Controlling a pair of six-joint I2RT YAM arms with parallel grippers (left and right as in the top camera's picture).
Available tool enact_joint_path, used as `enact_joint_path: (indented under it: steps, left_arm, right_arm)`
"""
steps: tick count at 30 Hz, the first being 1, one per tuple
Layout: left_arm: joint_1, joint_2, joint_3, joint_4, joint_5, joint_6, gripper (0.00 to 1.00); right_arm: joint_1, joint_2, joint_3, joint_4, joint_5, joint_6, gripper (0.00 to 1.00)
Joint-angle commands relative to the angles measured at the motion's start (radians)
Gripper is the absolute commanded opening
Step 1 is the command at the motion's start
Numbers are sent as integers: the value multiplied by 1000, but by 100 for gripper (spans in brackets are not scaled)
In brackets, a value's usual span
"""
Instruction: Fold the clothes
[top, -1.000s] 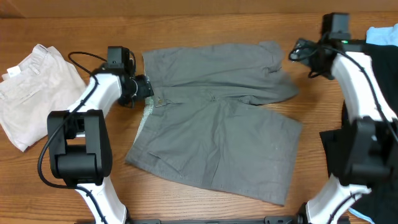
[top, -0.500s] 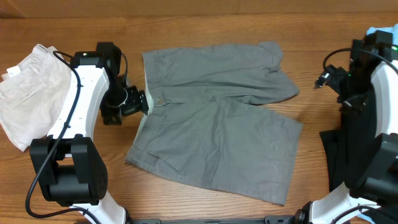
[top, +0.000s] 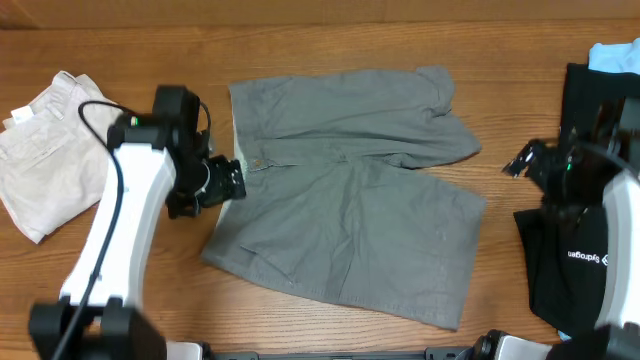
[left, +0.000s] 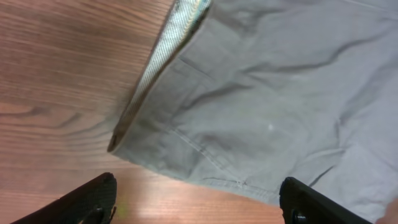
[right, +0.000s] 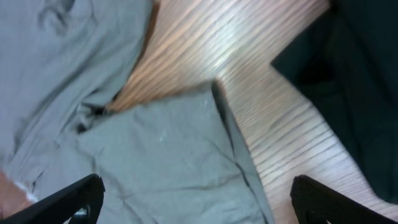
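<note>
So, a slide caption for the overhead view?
Grey shorts lie unfolded; the open left pincer hovers beside their waistband.

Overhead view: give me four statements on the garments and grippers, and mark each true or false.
1. The grey shorts lie spread out, not yet folded. True.
2. The left gripper is shut on the waistband. False: it is open beside the waistband and grips nothing.
3. The beige shorts overlap the grey shorts. False: they lie apart from them, at the far left.
4. The right gripper is open and empty, near the black garment. True.
</note>
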Motion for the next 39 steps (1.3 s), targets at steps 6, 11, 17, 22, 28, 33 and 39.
enact_joint_path:
  steps: [6, 11, 17, 22, 28, 33, 39]
  left_arm:
    - [-11, -36, -212, 225, 140, -24, 84]
    - [-61, -36, -311, 333, 167, -16, 72]
    - [-149, -35, -484, 538, 167, -37, 68]
    - [-157, -35, -597, 697, 167, -98, 64]
    - [-157, -34, -671, 837, 148, -136, 65]
    - [-157, -34, -696, 910, 51, -161, 67]
    - [-157, -2, -710, 1025, 34, -174, 67]
  right_arm:
    - [126, 23, -266, 138, -180, -18, 49]
    - [193, 77, -357, 216, -180, 43, 31]
    - [213, 124, -448, 304, -175, 64, 18]
    - [213, 148, -505, 397, -174, 71, 18]
    - [213, 208, -516, 455, -154, 91, 19]
    - [213, 290, -516, 552, -154, 91, 21]
    - [213, 353, -504, 707, -154, 91, 22]
